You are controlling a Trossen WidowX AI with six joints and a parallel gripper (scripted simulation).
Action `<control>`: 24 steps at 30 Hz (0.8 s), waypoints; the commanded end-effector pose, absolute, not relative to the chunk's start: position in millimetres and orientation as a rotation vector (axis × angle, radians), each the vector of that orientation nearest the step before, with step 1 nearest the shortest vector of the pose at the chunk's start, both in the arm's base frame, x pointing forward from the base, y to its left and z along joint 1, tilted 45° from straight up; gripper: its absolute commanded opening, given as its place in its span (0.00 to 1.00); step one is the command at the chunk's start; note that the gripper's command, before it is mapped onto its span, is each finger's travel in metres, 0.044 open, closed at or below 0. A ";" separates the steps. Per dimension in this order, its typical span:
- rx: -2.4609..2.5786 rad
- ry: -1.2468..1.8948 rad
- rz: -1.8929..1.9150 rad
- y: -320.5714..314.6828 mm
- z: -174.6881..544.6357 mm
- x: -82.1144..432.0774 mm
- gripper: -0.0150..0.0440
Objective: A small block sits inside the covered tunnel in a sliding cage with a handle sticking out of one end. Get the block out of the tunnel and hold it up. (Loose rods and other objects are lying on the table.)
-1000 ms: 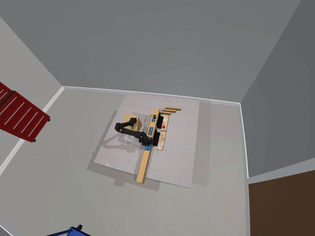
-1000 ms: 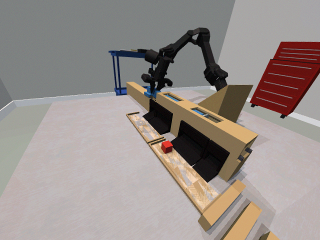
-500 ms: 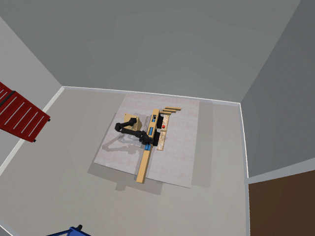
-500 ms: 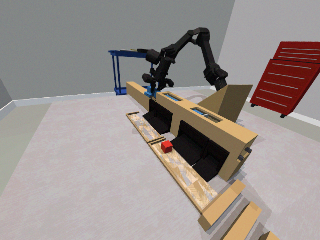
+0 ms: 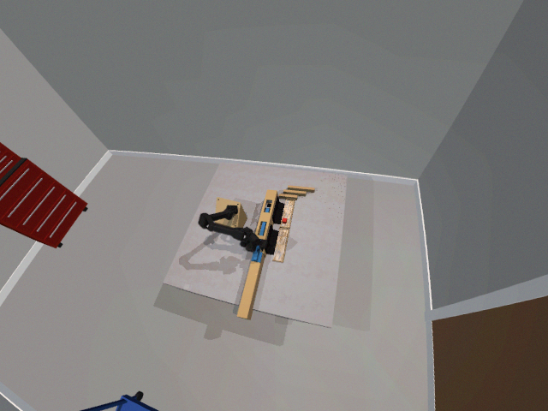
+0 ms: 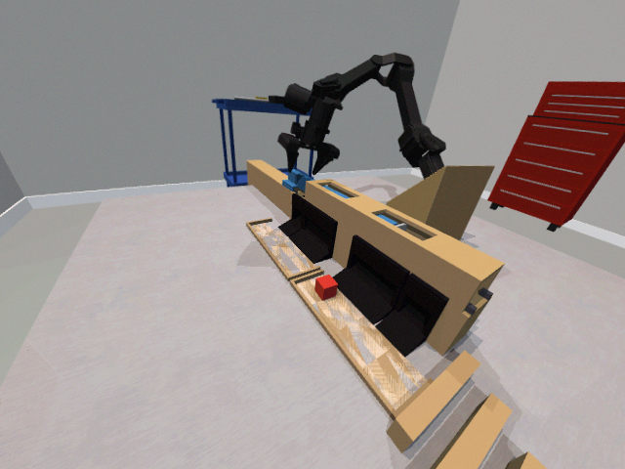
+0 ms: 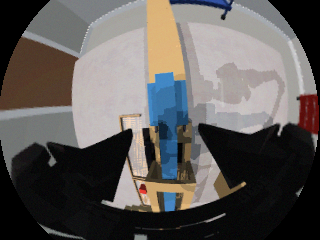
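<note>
In the exterior view, left to right, the blue handle (image 5: 256,254) (image 6: 299,180) (image 7: 168,102) sticks out of the far end of the wooden tunnel (image 5: 271,197) (image 6: 419,222) (image 7: 189,189), and the jaws (image 5: 259,247) (image 6: 304,170) hang above it, spread nearly as wide as they go and holding nothing. Next, the small red block (image 5: 284,220) (image 6: 325,286) (image 7: 143,188) sits outside the tunnel, in a shallow tray (image 5: 290,207) (image 6: 348,359) beside its open black flaps (image 6: 376,287). Farther right, loose wooden rods (image 5: 301,188) (image 6: 437,399) lie on the desk (image 5: 305,274) (image 6: 166,327) (image 7: 107,80).
</note>
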State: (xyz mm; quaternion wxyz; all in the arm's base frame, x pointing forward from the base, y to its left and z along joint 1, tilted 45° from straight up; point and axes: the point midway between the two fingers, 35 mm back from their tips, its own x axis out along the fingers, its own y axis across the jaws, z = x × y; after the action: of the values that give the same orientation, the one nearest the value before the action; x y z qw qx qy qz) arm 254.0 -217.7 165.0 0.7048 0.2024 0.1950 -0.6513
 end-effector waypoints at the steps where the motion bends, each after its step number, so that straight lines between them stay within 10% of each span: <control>1: 0.333 0.540 -1.407 -217.2 162.3 253.5 1.00; 24: -1.158 1.491 -0.399 -202.6 161.4 264.0 1.00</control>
State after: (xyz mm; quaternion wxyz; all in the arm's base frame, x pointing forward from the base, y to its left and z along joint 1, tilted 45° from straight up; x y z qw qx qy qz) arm 257.0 -212.5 162.7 0.7004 -0.2331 0.5278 -0.4201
